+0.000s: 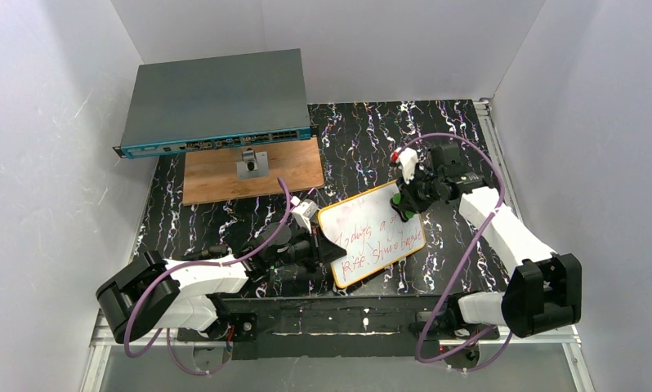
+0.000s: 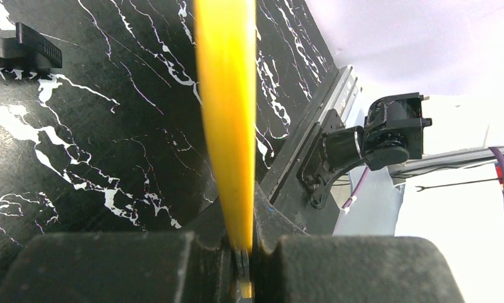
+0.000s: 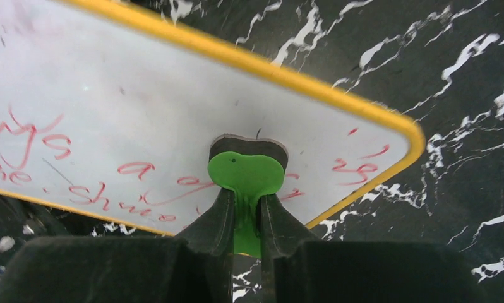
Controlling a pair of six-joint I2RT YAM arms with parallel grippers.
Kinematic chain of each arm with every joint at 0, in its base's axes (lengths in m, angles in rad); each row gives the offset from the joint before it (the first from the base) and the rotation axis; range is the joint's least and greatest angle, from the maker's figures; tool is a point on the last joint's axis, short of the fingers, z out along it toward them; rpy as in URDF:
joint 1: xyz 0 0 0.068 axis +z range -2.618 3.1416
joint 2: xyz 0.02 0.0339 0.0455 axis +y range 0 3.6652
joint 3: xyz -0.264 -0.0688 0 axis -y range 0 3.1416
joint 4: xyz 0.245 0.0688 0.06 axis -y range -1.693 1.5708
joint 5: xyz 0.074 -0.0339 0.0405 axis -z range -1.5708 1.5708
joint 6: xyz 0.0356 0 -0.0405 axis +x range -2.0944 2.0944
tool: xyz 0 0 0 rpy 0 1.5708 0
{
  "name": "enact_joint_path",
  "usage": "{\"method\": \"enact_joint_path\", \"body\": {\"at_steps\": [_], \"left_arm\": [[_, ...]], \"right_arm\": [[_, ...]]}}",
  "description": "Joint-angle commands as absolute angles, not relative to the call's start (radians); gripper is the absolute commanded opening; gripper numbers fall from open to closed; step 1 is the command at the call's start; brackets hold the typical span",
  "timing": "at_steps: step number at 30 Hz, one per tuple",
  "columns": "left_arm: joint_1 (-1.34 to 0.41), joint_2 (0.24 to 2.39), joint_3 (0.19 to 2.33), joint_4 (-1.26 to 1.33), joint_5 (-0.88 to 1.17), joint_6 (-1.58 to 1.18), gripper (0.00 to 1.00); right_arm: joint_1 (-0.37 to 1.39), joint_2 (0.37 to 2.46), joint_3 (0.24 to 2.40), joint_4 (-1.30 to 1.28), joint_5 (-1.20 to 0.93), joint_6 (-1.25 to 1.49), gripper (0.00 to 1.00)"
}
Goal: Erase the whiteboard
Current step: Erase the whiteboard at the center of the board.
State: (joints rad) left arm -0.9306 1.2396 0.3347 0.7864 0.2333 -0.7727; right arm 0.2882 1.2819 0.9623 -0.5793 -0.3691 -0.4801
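Observation:
The whiteboard [image 1: 372,233], white with an orange rim and red handwriting, is held tilted above the middle of the black marbled table. My left gripper [image 1: 327,249] is shut on its left edge; in the left wrist view the orange rim [image 2: 227,113] runs edge-on up from between the jaws. My right gripper [image 1: 404,204] is shut on a green eraser [image 3: 246,173], whose dark pad rests on the whiteboard [image 3: 142,107] near its right end, among the red marks.
A brown wooden board [image 1: 253,171] with a small grey block [image 1: 252,163] lies at the back left, under a grey network switch [image 1: 216,102]. White walls close in both sides. A metal rail [image 1: 490,139] runs along the table's right edge.

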Motion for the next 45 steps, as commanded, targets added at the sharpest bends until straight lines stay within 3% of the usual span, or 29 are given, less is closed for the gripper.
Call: {"method": "enact_joint_path", "body": {"at_steps": [1,11,21,28,35,45], "left_arm": [[-0.948,1.199,0.357,0.868,0.344,-0.705,0.00],[-0.948,1.200,0.351,0.884,0.352,-0.706,0.00],[-0.948,1.207,0.353,0.890,0.356,-0.704,0.00],[-0.948,1.207,0.353,0.888,0.356,-0.710,0.00],[-0.948,1.203,0.356,0.890,0.359,-0.708,0.00],[-0.948,1.222,0.361,0.903,0.368,-0.710,0.00]], "right_arm": [[0.294,1.328,1.099,-0.501,-0.319,-0.378,0.01],[0.250,1.370,1.003,-0.465,-0.122,-0.432,0.01],[0.267,1.307,0.980,-0.596,-0.489,-0.528,0.01],[0.242,1.398,1.144,-0.538,-0.305,-0.381,0.01],[0.192,1.415,1.057,-0.530,-0.207,-0.428,0.01],[0.212,1.364,0.982,-0.626,-0.401,-0.551,0.01]]}}
